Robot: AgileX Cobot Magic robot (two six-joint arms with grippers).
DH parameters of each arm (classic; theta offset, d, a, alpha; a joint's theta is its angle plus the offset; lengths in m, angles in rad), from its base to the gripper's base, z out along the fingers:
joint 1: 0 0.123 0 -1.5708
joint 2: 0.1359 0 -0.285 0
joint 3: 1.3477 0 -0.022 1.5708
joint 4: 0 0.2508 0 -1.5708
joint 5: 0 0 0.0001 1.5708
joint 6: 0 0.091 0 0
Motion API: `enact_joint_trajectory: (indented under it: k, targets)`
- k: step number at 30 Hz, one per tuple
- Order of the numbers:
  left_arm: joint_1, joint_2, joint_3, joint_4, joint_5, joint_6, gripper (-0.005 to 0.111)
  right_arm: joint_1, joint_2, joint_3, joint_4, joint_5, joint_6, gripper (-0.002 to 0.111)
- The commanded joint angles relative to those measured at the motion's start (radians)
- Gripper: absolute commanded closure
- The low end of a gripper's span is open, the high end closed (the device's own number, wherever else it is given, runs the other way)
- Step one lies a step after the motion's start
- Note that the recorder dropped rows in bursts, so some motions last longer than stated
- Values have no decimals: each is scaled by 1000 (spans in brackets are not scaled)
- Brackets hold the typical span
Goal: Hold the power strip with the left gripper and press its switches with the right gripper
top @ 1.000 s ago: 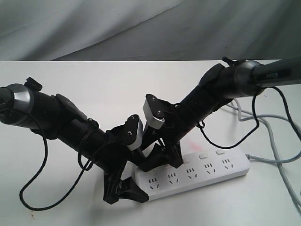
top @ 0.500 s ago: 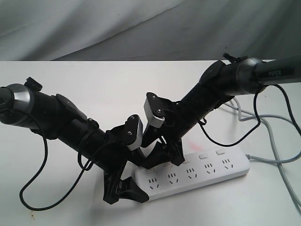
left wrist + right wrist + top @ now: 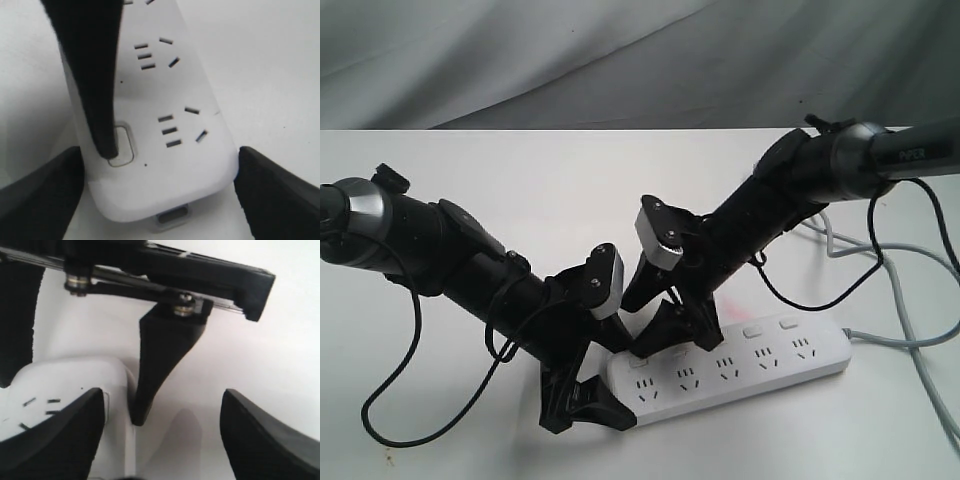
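Resting on the tabletop (image 3: 520, 180), near and right of centre: power strip (image 3: 750, 362), left end grasped by left end effector (image 3: 615, 380). Released: right end effector (image 3: 678, 340), one fingertip (image 3: 102, 125) on leftmost switch (image 3: 126, 145).

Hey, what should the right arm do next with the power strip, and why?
Probably press the right gripper straight down: one of its fingers sits at the edge of the end switch, and the left gripper hugs the power strip on both sides.
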Motion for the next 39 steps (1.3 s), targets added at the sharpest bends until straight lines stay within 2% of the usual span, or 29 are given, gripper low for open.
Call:
enact_joint_trajectory:
  k: [1, 7, 16, 39]
  targets:
    - [-5, -4, 3, 8, -33, 10, 77, -52, -89, 6, 11, 48, -21, 47]
    - [-5, -4, 3, 8, -33, 10, 77, -102, -120, 8, 20, 121, -17, 47]
    - [-5, -4, 3, 8, -33, 10, 77, -102, -120, 105, 46, 18, -75, 47]
    - [-5, -4, 3, 8, -33, 10, 77, -100, -49, 105, 42, -11, -86, 47]
